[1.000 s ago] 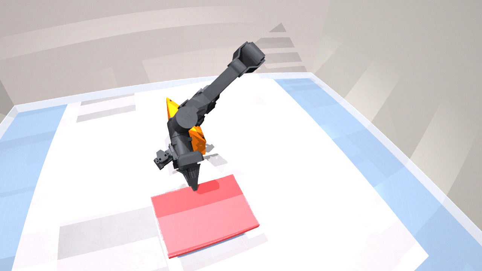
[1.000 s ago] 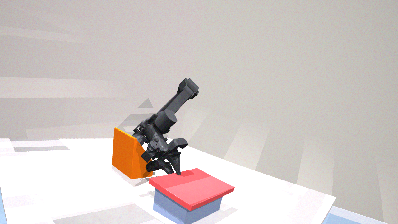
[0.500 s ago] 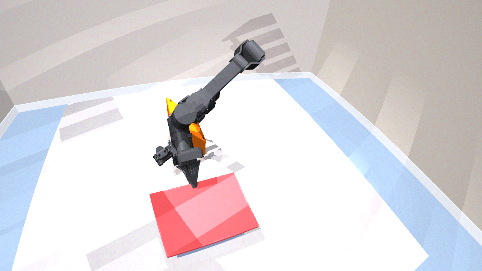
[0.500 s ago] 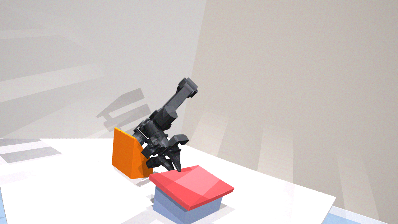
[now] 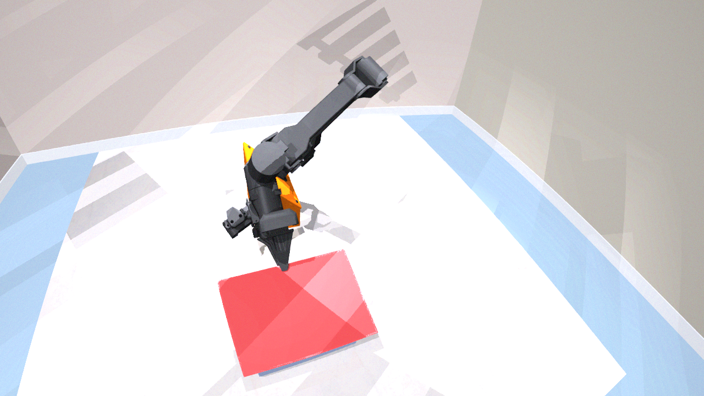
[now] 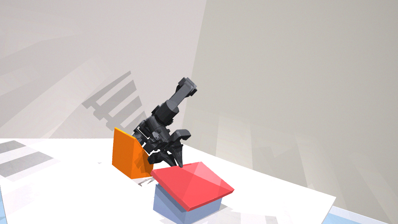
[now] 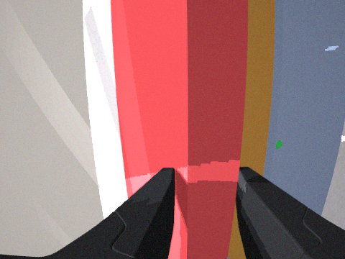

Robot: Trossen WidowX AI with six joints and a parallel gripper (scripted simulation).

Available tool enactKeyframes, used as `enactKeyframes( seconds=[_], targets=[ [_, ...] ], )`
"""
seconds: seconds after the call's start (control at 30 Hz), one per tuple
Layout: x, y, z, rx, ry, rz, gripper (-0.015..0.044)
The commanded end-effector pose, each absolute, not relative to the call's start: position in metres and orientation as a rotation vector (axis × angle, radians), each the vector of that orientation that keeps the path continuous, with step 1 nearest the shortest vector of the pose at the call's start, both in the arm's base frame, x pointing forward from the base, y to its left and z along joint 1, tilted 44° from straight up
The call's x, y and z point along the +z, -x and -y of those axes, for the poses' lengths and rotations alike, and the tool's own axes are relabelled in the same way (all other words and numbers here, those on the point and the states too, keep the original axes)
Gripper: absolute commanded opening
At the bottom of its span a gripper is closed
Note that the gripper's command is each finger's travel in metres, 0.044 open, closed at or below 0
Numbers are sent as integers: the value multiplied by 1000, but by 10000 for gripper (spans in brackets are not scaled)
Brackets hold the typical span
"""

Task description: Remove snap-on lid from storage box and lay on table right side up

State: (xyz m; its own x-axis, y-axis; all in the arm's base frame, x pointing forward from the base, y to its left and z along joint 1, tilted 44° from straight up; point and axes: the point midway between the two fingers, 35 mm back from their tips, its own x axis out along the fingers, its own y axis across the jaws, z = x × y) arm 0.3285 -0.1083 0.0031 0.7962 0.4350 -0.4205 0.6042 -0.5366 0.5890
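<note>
The white table [image 5: 443, 236] carries the pale blue rectangular storage box [image 6: 169, 203], over which the flat red snap-on lid [image 6: 192, 184] is tilted, its rear edge raised. That edge is pinched between the nearly closed jaws of the dark grey parallel-jaw gripper [image 7: 205, 183]. Should the far catch stay engaged, the box could be dragged, or the lid could slip from the narrow bite.

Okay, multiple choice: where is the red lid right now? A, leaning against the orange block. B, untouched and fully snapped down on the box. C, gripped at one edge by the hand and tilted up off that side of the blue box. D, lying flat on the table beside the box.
C: the hand pinches the red lid at its edge, and that side sits raised above the blue box while the far side stays low.
</note>
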Motion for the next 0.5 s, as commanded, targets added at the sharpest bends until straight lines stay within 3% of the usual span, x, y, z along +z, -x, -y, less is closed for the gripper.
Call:
enactKeyframes(
  seconds=[0.0, 0.47],
  targets=[
    [9, -332, 114, -277, -2217, -758, 0],
    [23, -340, 126, -277, -2217, -758, 0]
  ],
)
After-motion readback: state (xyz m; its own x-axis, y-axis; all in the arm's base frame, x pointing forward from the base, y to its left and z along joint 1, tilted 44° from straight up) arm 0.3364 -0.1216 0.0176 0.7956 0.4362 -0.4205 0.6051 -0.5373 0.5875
